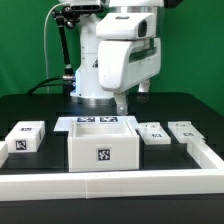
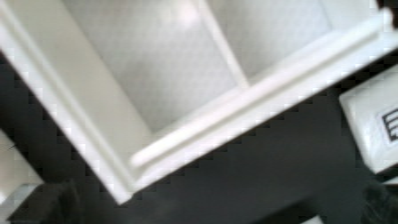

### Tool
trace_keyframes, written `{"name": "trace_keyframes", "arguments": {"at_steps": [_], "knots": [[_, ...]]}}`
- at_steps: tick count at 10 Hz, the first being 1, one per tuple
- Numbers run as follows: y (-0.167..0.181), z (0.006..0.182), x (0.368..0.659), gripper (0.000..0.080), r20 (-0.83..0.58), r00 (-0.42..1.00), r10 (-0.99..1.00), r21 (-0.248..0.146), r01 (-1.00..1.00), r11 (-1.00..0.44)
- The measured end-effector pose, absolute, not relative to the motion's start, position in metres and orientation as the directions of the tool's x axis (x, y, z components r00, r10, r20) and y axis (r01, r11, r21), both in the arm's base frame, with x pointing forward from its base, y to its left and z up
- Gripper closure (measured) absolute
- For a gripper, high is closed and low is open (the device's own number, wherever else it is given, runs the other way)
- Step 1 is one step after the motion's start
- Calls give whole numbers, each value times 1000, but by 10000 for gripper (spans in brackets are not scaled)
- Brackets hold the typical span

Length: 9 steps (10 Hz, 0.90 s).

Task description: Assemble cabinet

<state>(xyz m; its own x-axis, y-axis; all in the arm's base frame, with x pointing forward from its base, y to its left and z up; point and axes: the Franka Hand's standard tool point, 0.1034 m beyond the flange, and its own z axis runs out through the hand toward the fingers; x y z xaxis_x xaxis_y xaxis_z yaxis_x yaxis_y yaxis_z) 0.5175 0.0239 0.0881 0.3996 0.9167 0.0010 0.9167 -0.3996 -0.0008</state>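
Clutter is seen round the cabinet (image 1: 101, 148), which stands mid-table with its open side up. One tagged block (image 1: 25, 137) is set toward the exterior view's left. A panel (image 1: 153, 133) and a second panel (image 1: 185, 130) lie toward its right, and the marker board (image 1: 97, 121) lies just behind. One white rail (image 1: 120, 182) is run along the front. The gripper (image 1: 122, 103) is hung behind the cabinet, and its fingers are spread wide open. The wrist view is blurred and only part of the cabinet's frame is seen there.

The cabinet (image 1: 101, 150) is sitting with the marker board (image 1: 97, 121) just behind it. A block (image 1: 25, 137) is lying at the exterior view's left, an inner panel (image 1: 153, 133) and an outer panel (image 1: 186, 129) at its right.
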Motion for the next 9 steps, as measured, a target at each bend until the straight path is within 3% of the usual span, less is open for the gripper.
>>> {"name": "trace_keyframes", "arguments": {"at_steps": [3,4,5,9], "knots": [[14,81,496,2,-3,368,930,-14,930,-368],[13,80,496,2,-1,303,953,-4,953,-303],[7,75,490,2,9,129,992,30,991,-129],[7,74,486,2,-8,42,999,22,999,-42]]}}
